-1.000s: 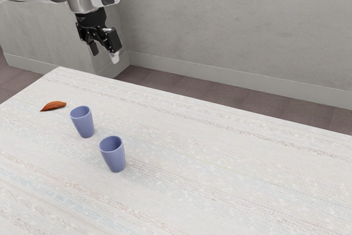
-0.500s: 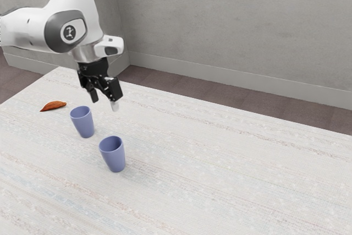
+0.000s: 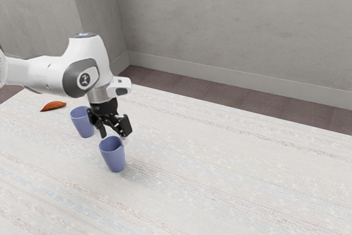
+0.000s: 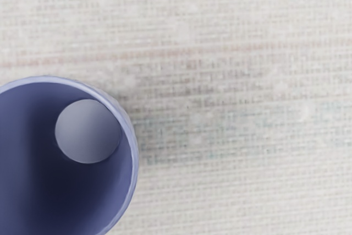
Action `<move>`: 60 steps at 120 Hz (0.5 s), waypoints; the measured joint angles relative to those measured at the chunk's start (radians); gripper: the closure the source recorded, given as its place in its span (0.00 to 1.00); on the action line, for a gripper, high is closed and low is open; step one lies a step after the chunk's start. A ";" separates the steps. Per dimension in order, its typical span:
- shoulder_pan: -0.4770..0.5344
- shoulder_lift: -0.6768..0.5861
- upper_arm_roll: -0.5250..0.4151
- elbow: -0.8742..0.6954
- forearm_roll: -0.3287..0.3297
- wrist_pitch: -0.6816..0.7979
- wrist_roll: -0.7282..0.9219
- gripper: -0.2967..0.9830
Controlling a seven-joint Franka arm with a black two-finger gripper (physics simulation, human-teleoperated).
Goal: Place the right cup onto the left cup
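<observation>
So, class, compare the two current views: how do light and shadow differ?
Exterior view: soft, even light, faint shading at the foot of the nearer cup, no harsh glare on the table; wrist view: a cup's dark inner wall against its paler floor, a faint shadow beside it.
</observation>
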 joint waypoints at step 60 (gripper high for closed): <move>0.000 0.152 0.000 0.006 -0.004 0.151 -0.025 0.23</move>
